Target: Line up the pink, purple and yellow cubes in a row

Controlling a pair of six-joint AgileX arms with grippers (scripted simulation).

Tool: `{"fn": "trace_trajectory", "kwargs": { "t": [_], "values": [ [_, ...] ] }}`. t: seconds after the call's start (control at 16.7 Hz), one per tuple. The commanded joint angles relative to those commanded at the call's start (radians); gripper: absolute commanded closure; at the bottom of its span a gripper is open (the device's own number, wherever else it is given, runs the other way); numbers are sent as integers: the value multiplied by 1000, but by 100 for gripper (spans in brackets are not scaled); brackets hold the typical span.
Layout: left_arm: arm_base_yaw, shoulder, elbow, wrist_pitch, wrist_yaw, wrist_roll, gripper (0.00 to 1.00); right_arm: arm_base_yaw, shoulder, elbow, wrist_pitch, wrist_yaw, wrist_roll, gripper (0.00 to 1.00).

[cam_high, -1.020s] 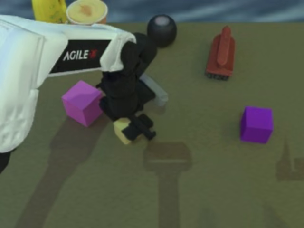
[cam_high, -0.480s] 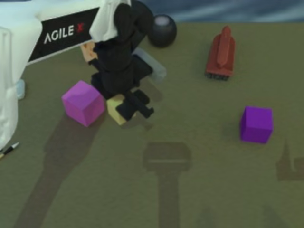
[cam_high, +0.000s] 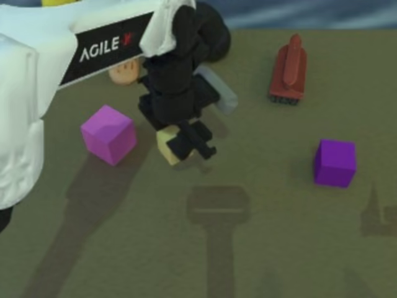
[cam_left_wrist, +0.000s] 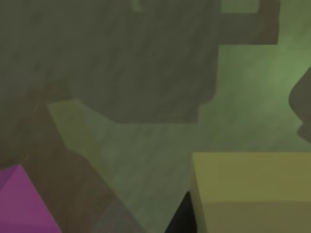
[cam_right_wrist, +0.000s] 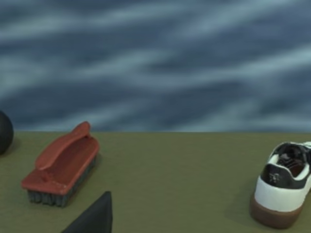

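- Two cubes sit on the olive desk (cam_high: 260, 248) and one is held up off it: the pink cube (cam_high: 108, 134) at the left, the held yellow cube (cam_high: 167, 144) just to its right, the purple cube (cam_high: 335, 162) well apart at the right.
- My left claw (cam_high: 192, 141) is clamped narrow on the yellow cube, the black fingers (cam_high: 201, 146) over the cube's right part in the top view.
- Compared with half a second ago, the yellow cube and the claw have shifted right: then the cube was almost against the pink cube, now a clear strip of desk lies between them.
- A second ago the yellow cube lay lower in the top view, nearer the front edge, below the pink cube's right corner.
- Neither the pink cube nor the purple cube has moved across the three frames.
- From the left wrist camera the yellow cube (cam_left_wrist: 252, 194) fills one corner close up, with a corner of the pink cube (cam_left_wrist: 24, 204) at the other side and shaded desk between.
- The red brush (cam_high: 288, 69) lies at the far right of the desk, unmoved; the black ball (cam_high: 218, 38) is now mostly covered by the left arm.
- My right claw is out of the top view; its wrist camera shows the red brush (cam_right_wrist: 60, 165), a white sneaker (cam_right_wrist: 284, 187) and a dark tip at the picture's edge, so I cannot tell how it stands.
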Motion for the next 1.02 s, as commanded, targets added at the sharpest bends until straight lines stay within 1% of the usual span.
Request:
{"fn": "trace_trajectory", "kwargs": {
  "t": [0.36,0.54,0.66,0.9,1.02],
  "values": [
    [-240,147,318,-160,7,155,100,0,0,0,0,0,0,0],
    [-327,192,416,-212,10,211,100,0,0,0,0,0,0,0],
    [-340,198,429,-220,10,220,100,0,0,0,0,0,0,0],
    [-337,194,423,-214,9,220,100,0,0,0,0,0,0,0],
    [-337,196,388,-176,9,221,100,0,0,0,0,0,0,0]
  ]
}}
